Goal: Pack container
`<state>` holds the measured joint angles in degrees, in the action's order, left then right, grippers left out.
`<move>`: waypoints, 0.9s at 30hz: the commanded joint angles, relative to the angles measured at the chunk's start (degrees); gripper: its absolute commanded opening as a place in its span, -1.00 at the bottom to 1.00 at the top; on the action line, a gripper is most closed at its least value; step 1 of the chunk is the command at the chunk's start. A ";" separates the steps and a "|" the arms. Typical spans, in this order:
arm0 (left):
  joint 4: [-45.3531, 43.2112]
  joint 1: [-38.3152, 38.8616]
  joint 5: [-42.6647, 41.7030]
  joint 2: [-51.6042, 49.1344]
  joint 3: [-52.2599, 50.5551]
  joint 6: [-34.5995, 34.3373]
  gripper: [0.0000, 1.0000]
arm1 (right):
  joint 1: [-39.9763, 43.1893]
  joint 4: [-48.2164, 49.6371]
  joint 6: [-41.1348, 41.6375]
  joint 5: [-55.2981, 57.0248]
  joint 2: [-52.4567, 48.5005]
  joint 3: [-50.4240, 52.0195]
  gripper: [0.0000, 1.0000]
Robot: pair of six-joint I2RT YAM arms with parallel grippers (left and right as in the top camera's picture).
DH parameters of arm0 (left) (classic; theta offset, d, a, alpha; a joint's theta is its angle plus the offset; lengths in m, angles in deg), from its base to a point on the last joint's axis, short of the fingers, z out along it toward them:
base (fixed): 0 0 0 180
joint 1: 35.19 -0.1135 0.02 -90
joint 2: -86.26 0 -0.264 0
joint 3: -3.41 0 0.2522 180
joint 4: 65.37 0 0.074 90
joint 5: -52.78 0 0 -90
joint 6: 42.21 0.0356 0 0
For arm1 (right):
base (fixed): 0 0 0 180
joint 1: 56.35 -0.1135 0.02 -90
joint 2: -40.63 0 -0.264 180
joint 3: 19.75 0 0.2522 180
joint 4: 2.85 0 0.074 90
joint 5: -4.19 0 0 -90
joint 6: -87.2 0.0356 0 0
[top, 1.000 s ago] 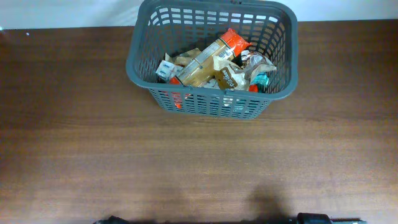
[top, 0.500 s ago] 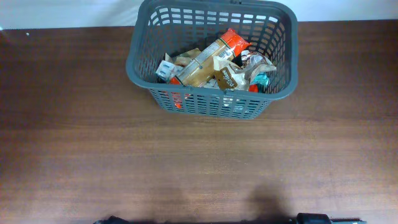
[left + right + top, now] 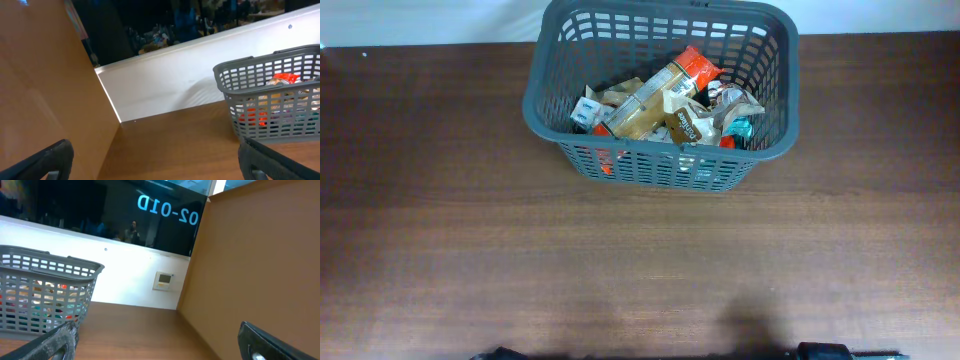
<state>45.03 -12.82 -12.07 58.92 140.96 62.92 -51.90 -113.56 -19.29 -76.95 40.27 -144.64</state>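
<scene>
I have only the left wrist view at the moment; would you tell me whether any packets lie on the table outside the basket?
Observer: None. Overhead, the wooden table around the container shows no loose packets.
Operator: Thank you. How do the packets sit inside?
Observer: They are heaped toward the near wall, with a long tan packet with an orange-red end lying diagonally on top.
Operator: And the other arm?
Observer: In the right wrist view, the right arm's fingers stand wide apart with nothing between them.
</scene>
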 commanded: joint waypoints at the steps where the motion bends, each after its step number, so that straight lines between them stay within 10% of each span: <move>1: 0.02 0.07 0.81 0.66 -0.37 -0.98 0.99 | -0.37 -0.35 0.44 -0.72 0.04 -0.04 0.98; 11: 0.02 0.07 0.81 0.66 -0.35 -0.98 0.99 | -0.33 29.14 0.66 -11.17 0.04 8.15 0.98; 17: 0.02 0.07 0.79 0.63 -0.37 -0.98 0.98 | -0.35 71.38 0.70 -31.95 0.04 35.98 0.98; 27: 0.02 0.07 0.81 0.66 -0.35 -0.98 0.98 | -0.33 104.67 0.87 -38.84 0.04 67.04 0.98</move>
<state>45.06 -12.82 -11.63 59.01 140.70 62.92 -51.96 -12.75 -19.24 -112.79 40.18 -82.76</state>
